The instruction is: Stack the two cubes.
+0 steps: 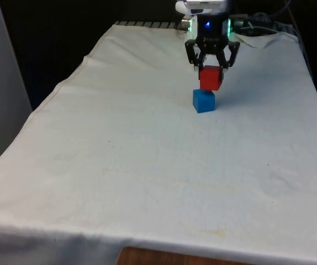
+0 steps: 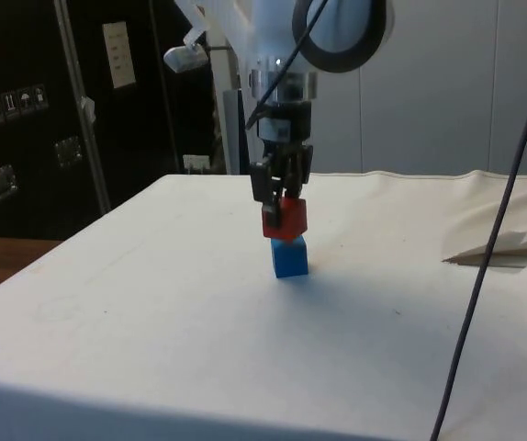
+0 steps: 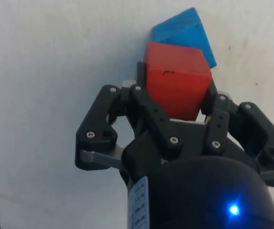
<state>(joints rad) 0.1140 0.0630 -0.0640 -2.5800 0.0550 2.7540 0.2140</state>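
Toward the table's far end, about one o'clock from the cloth's middle in the front view: red cube (image 1: 210,77), clamped between the two black fingers of the gripper (image 1: 211,65) and held directly over the blue cube (image 1: 204,101). Sits slightly skewed against the blue one, corners not lined up, and shifted a touch toward three o'clock in the front view. From the side, red cube (image 2: 285,220) looks to be touching or just above the top face of the blue cube (image 2: 289,256); cannot tell which. Through the wrist camera, red cube (image 3: 176,79) pinched on two opposite faces by the fingers (image 3: 142,81), blue cube (image 3: 187,33) peeking out from behind it, turned at an angle. Gripper (image 2: 280,188) pointing straight down from the white arm (image 2: 282,46), closed on the red block. Blue cube flat on the white cloth (image 1: 147,165). Farther out, at two o'clock near the far edge, a rumpled fold of cloth with cables (image 1: 269,25) lying by it. At the side view's three o'clock, a dark cable (image 2: 498,239) hanging down across the scene.
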